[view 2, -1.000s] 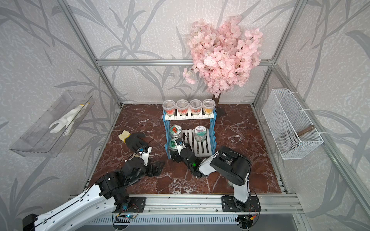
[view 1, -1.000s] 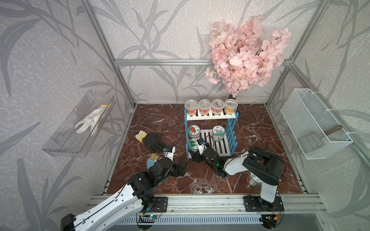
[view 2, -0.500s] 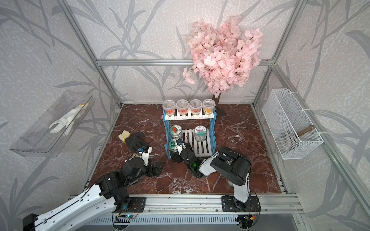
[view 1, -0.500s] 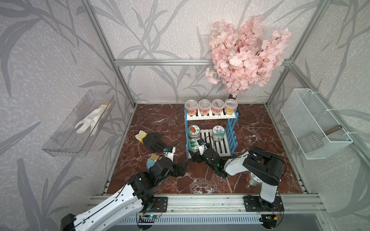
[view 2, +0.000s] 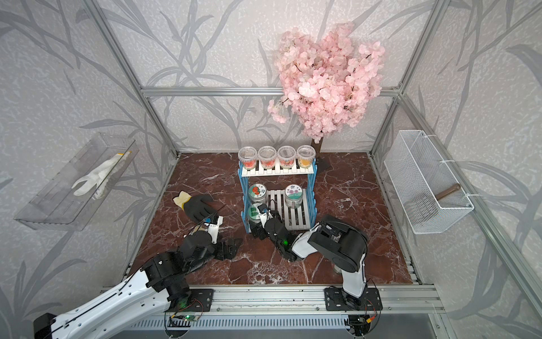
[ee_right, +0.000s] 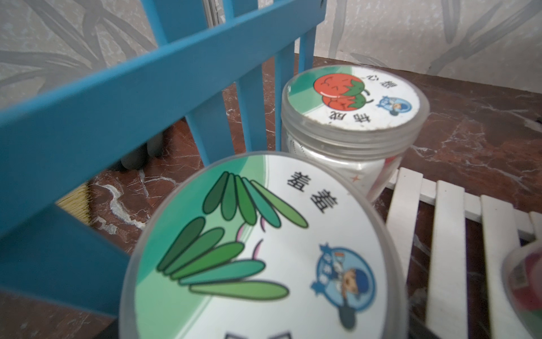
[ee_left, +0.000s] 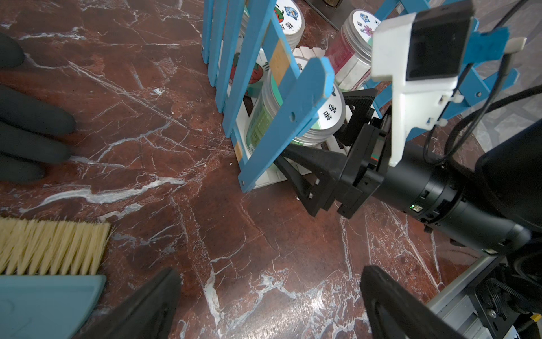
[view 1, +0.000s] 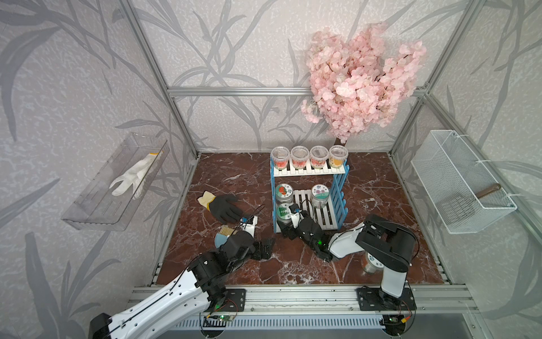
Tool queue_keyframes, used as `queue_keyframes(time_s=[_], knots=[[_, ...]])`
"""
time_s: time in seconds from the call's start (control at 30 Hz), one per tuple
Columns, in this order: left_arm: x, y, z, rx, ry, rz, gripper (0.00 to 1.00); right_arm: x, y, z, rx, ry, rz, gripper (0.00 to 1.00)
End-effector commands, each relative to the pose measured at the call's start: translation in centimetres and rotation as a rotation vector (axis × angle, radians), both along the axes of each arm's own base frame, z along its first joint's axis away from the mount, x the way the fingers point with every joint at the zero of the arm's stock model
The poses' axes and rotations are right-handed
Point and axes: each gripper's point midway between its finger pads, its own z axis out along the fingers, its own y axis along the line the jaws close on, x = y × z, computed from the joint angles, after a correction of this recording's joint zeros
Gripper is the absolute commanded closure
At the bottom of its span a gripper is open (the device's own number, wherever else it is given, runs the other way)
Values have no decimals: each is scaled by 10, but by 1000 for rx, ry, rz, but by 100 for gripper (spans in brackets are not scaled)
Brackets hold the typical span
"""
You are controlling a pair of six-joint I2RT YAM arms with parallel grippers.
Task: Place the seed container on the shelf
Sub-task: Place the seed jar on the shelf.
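Note:
The seed container, a clear jar with a green-leaf lid, stands upright at the front left of the shelf's lower board. The shelf has blue ladder sides and white slats. My right gripper reaches in from the front, with one finger on each side of the jar and close to its wall. Whether the fingers press on the jar is not visible. My left gripper hangs open over bare marble, left of the shelf's front corner, holding nothing.
A tomato-lid jar and a flower-lid jar share the lower board. Several cups line the top board. A black glove and a brush with a blue dustpan lie left. Another jar stands under my right arm.

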Motion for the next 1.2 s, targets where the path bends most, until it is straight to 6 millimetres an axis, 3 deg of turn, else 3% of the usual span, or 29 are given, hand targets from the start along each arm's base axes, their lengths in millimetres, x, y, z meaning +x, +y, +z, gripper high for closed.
queue_keyframes(time_s=[0.0,0.53,0.97,1.17], knots=[[1,-1,-2,-9,-3,5,0,5,1,8,20,0,-10,9],[1,-4,1,-18,-3,-5,0,-1,-1,11,37,23,10,4],[1,-11,11,-41,-14,-39,0,-28,-22,8,19,66,64,1],[-1,-18,17,-64,-18,-69,0,-45,-35,20,39,82,94,1]])
